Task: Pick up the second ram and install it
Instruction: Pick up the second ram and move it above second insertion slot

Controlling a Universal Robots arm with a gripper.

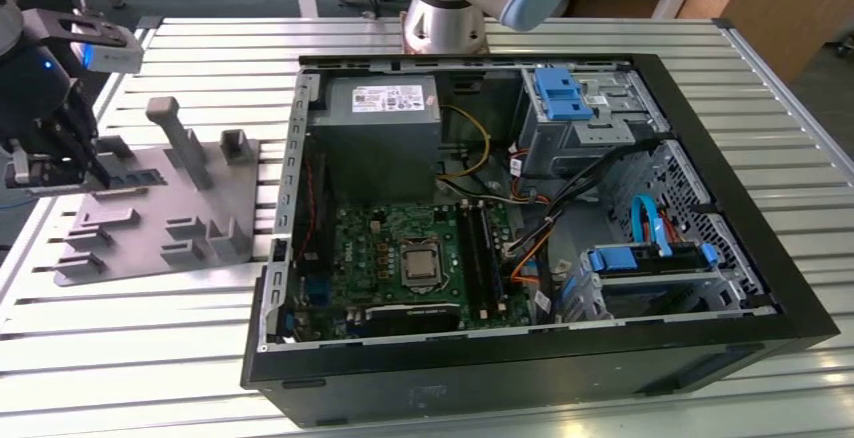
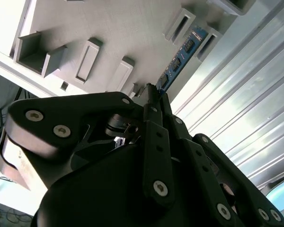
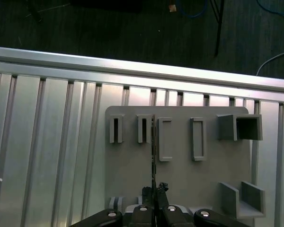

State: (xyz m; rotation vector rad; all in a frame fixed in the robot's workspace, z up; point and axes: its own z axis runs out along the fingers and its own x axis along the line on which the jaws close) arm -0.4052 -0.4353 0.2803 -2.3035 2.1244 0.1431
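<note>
The second ram (image 2: 182,54) is a thin blue-green stick with dark chips, and it sticks out from my gripper's (image 2: 152,92) fingertips. In the first wrist view the ram (image 3: 153,142) shows edge-on as a thin line over the grey holder plate (image 3: 180,179), between two of its slot blocks. My gripper (image 3: 154,190) is shut on its near end. In the exterior view the gripper (image 1: 60,168) hangs over the holder plate (image 1: 147,213) at that view's far left, well away from the green motherboard (image 1: 387,248) and its long black slots (image 1: 478,248) inside the open computer case (image 1: 747,258).
The holder plate carries several raised blocks and an upright post (image 1: 174,138). The case holds a power supply (image 1: 380,118), blue drive brackets (image 1: 561,93) and loose cables (image 1: 534,228). The ribbed metal table (image 1: 134,358) surrounds everything, and the arm's base (image 1: 447,8) stands behind the case.
</note>
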